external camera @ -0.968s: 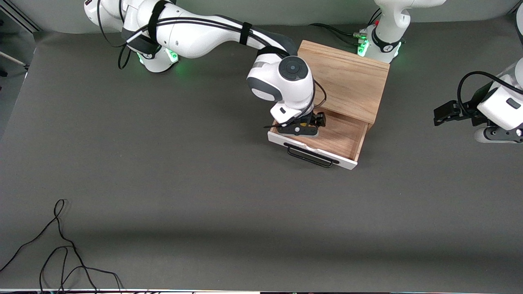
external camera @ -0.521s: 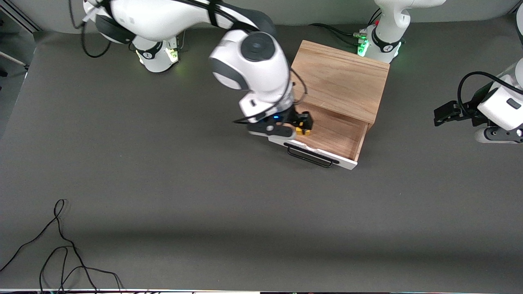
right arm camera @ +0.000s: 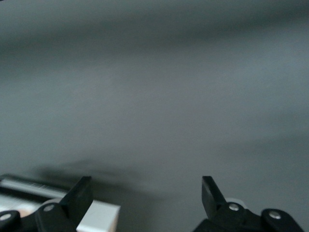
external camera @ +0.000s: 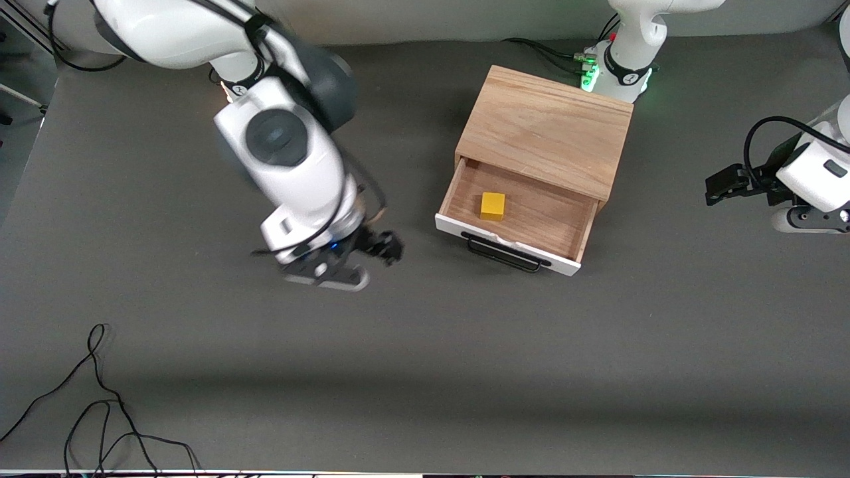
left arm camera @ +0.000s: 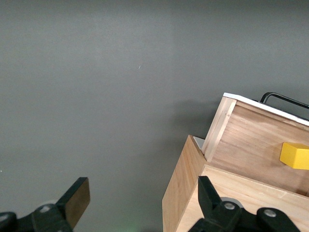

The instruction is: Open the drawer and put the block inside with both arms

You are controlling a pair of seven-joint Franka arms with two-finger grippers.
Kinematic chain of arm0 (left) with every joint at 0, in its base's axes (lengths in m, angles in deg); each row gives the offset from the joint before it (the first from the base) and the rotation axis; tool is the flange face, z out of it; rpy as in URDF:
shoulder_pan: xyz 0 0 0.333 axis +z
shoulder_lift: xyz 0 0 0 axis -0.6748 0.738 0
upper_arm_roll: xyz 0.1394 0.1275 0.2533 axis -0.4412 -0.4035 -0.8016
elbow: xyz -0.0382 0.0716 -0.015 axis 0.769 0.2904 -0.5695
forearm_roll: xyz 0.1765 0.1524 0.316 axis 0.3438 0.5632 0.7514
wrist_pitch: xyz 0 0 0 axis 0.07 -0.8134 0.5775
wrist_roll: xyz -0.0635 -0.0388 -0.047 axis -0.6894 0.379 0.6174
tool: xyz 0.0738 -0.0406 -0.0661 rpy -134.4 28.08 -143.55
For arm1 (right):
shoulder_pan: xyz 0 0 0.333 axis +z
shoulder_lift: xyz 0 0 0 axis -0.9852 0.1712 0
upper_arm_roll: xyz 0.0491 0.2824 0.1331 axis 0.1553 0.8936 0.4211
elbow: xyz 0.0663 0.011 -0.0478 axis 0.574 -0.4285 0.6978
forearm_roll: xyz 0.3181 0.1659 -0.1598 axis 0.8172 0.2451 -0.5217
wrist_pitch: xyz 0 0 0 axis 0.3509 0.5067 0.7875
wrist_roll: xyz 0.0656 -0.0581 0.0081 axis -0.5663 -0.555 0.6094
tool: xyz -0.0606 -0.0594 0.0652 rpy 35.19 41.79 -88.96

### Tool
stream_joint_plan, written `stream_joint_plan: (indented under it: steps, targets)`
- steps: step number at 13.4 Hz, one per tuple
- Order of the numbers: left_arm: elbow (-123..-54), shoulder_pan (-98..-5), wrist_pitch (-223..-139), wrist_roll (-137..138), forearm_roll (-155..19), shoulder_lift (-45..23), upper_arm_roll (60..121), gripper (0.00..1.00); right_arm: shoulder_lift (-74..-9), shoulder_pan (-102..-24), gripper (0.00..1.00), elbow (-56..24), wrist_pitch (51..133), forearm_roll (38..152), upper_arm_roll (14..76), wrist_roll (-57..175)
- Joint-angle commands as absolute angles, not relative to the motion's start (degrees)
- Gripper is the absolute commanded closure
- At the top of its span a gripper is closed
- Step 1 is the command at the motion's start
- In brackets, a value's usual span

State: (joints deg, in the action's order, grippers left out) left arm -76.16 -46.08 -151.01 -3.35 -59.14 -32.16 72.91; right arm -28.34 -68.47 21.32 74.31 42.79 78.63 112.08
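Inside the open drawer (external camera: 524, 219) sits the yellow block (external camera: 493, 206), flat on the wooden floor toward the right arm's end, near the white front. Its cabinet (external camera: 548, 129) stands by the surface's edge at the robots' bases. Right hand (external camera: 345, 262), fingers wide and empty, hangs over bare surface (external camera: 425, 372). Left hand (external camera: 727, 182), also wide, waits at the surface's end.

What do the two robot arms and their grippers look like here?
Both arms are glossy white with dark grey joint caps. Black cables run along the right arm, held by black straps. A black cable loops at the left arm. The right gripper and left gripper are black. The bases glow green.
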Motion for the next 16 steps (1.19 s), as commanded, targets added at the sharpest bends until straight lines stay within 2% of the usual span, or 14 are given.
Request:
stream_joint_plan:
  steps: [1, 3, 7, 11, 16]
  targets:
    - [-76.95, -46.13, -151.59, -4.35, -58.91, -32.94, 72.79, 0.0, -39.58, -68.71, 0.0, 10.36, 77.06, 55.15, 64.23, 99.77]
    - [-77.04, -46.13, -151.59, -4.35, -58.91, -32.94, 72.79, 0.0, -46.78, -68.63, 0.0, 1.23, 81.1, 62.2, 55.25, 90.36]
    - [-77.04, -46.13, -151.41, -4.35, -58.91, -33.03, 72.79, 0.0, -57.17, -68.71, 0.0, -12.5, 82.27, 62.31, 44.59, 79.96]
    - [-77.04, -46.13, -151.5, -4.35, -58.99, -33.11, 72.79, 0.0, -63.42, -69.24, 0.0, -17.45, 80.77, 56.25, 42.3, 79.69]
    - [-77.13, -46.13, -151.68, -4.35, -58.91, -33.11, 72.79, 0.0, -63.16, -69.42, 0.0, -16.57, 80.6, 61.06, 41.33, 73.7]
